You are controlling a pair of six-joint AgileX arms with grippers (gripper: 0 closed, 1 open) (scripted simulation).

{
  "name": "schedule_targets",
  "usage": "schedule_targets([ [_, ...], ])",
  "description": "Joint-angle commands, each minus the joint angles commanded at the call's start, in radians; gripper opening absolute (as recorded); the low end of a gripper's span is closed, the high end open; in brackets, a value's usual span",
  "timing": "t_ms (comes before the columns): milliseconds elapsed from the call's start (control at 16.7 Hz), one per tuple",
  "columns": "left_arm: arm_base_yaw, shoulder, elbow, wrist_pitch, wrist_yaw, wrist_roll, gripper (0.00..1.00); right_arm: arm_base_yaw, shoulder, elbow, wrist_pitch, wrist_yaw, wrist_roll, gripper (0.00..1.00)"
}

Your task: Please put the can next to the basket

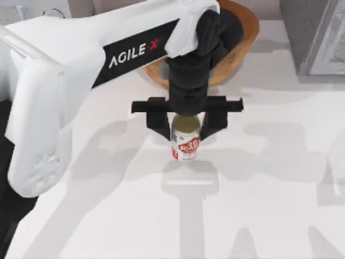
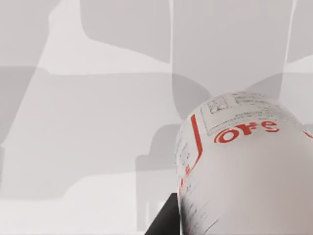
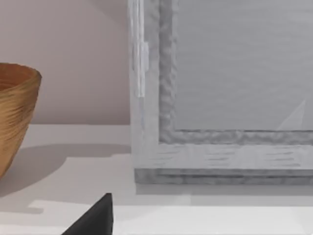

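From above, the left pincer (image 1: 186,128) reaches across the bench (image 1: 269,178) from the top view's left, its black fingers (image 1: 159,125) clamped on either side of the can (image 1: 186,141). The can points its pale gold top toward the wrist and its red label toward the near edge, so it appears held upright; whether it touches the bench I cannot tell. The basket (image 1: 245,40) sits just behind the arm, near the far edge, so this spot already counts as close beside it.

The left wrist view has the can (image 2: 244,171) close up, red lettering across its white wall, with one dark finger (image 2: 164,220) against its side and bare bench beyond.

The right wrist view looks at the basket (image 3: 14,117) and a grey framed panel (image 3: 220,98); a dark finger tip (image 3: 95,218) shows at the edge, its state I cannot tell.
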Motion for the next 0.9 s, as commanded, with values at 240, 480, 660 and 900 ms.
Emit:
schedule_targets([
  [240,0.003,0.000,-0.015,0.015,0.000,0.002,0.00,0.000,0.000,0.000,0.000,0.000,0.000,1.00],
  [480,0.000,0.003,-0.027,0.030,0.000,0.000,0.00,0.000,0.000,0.000,0.000,0.000,0.000,1.00],
  [660,0.000,0.003,-0.027,0.030,0.000,0.000,0.08,0.000,0.000,0.000,0.000,0.000,0.000,1.00],
  [900,0.000,0.003,-0.027,0.030,0.000,0.000,0.38,0.000,0.000,0.000,0.000,0.000,0.000,1.00],
])
